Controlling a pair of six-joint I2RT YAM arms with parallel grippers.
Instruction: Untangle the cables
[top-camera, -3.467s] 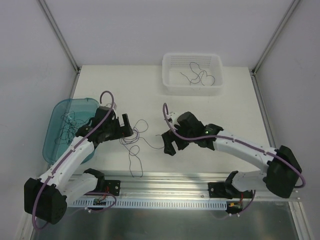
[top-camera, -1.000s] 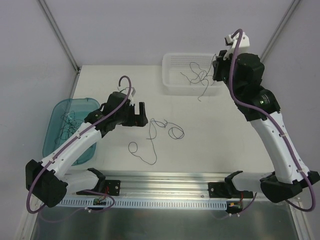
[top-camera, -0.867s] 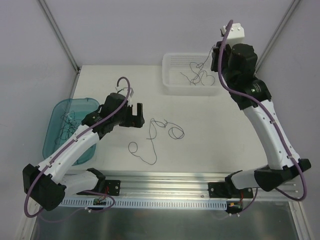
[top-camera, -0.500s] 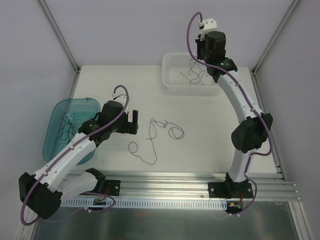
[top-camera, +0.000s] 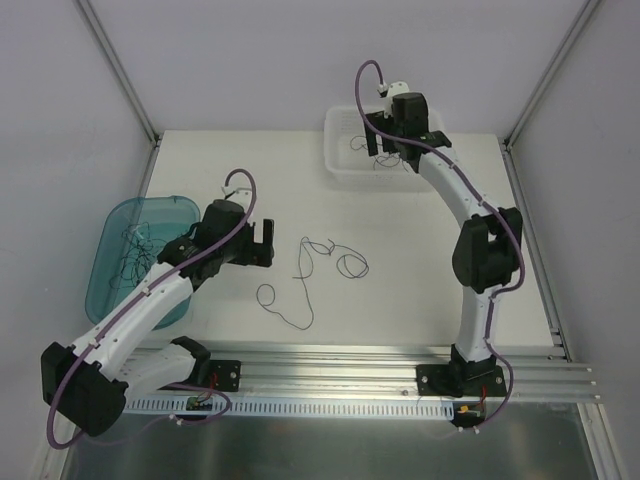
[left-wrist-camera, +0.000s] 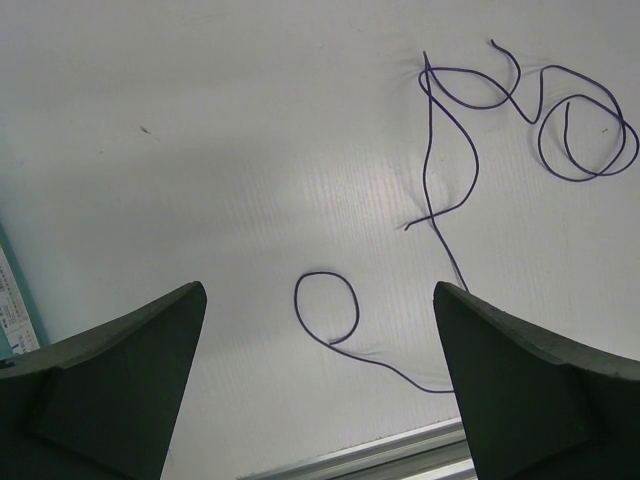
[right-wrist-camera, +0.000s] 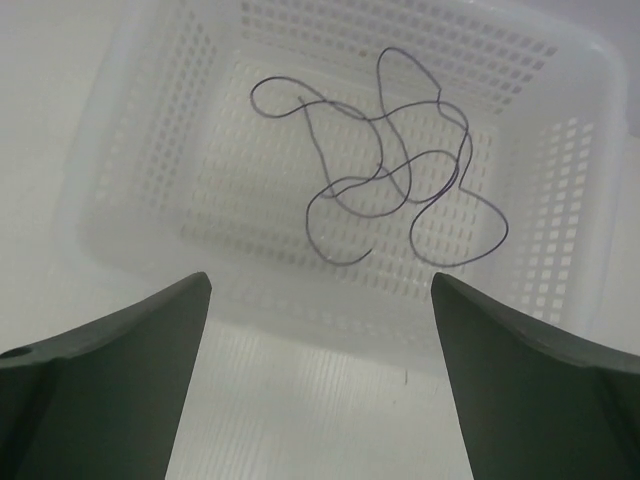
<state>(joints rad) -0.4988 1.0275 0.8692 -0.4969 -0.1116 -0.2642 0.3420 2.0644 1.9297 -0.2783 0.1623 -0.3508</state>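
Right pincer (right-wrist-camera: 320, 285), swung over basket (right-wrist-camera: 130, 150), gapes above cables (right-wrist-camera: 385, 172) sprawled lengthwise.

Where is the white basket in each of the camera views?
Top external: the white basket sits at the upper middle, right of centre, partly hidden by the right arm.
Left wrist: not in it.
Right wrist: the basket fills the upper part of the picture, seen from above.
Shared landmark: the looped wires lying inside it, plain in the right wrist view.
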